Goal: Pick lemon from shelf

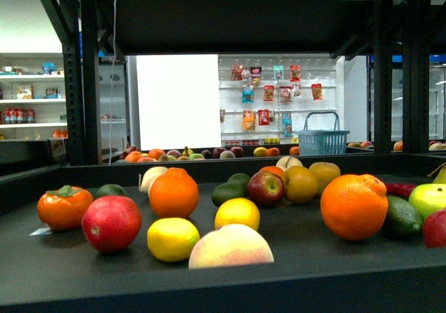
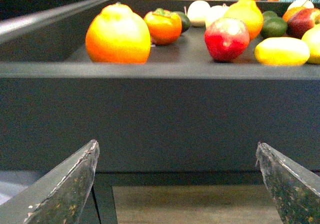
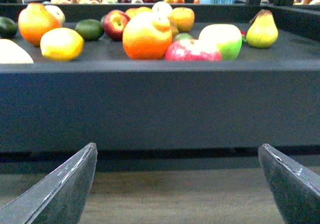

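Two yellow lemons lie on the black shelf deck among other fruit: one near the front and one behind it. In the left wrist view a lemon lies right of a red apple. In the right wrist view a lemon lies left of a big orange. My left gripper is open and empty, below the deck's front wall. My right gripper is open and empty, also below that wall. Neither gripper shows in the front view.
A peach, a red fruit, oranges, a persimmon, avocados and apples crowd the lemons. Black uprights and an upper deck frame the opening. A blue basket stands far behind. A wooden panel lies under the deck.
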